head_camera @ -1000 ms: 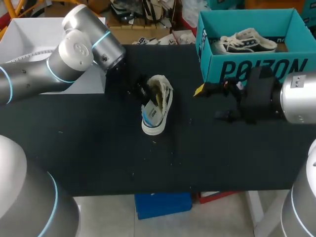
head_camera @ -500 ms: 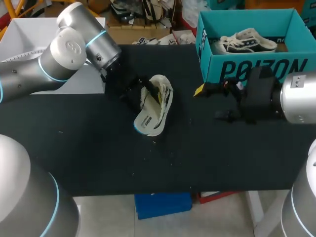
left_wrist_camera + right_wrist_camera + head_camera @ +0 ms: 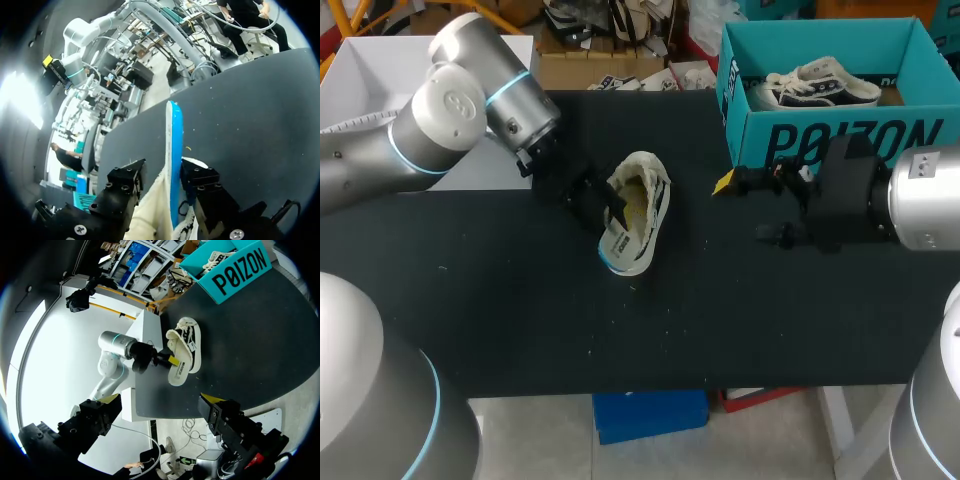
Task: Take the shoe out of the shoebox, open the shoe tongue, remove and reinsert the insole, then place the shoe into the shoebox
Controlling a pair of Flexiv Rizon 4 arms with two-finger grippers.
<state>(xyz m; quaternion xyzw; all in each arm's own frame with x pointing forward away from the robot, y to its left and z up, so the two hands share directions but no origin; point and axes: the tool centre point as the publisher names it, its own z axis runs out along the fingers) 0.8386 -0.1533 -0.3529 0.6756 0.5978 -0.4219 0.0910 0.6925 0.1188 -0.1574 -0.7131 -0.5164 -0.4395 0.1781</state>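
A cream canvas shoe (image 3: 638, 215) with a white sole stands upright in the middle of the black table (image 3: 500, 310). My left gripper (image 3: 610, 203) is at the shoe's left side. In the left wrist view its fingers (image 3: 125, 180) stand on either side of the shoe's wall and insole edge (image 3: 172, 135), shut on it. The teal shoebox (image 3: 840, 140) stands at the back right with a second shoe (image 3: 815, 85) inside. My right gripper (image 3: 745, 208) hovers open in front of the box, right of the shoe (image 3: 185, 350), holding nothing.
A white block (image 3: 380, 80) borders the table's back left corner. The shoebox (image 3: 235, 275) takes up the back right. Small crumbs dot the table's front half.
The insole swung to the left and came partly back; the shoe stayed in place. My left gripper slid lower along the shoe's side and took hold there. The right arm stayed still.
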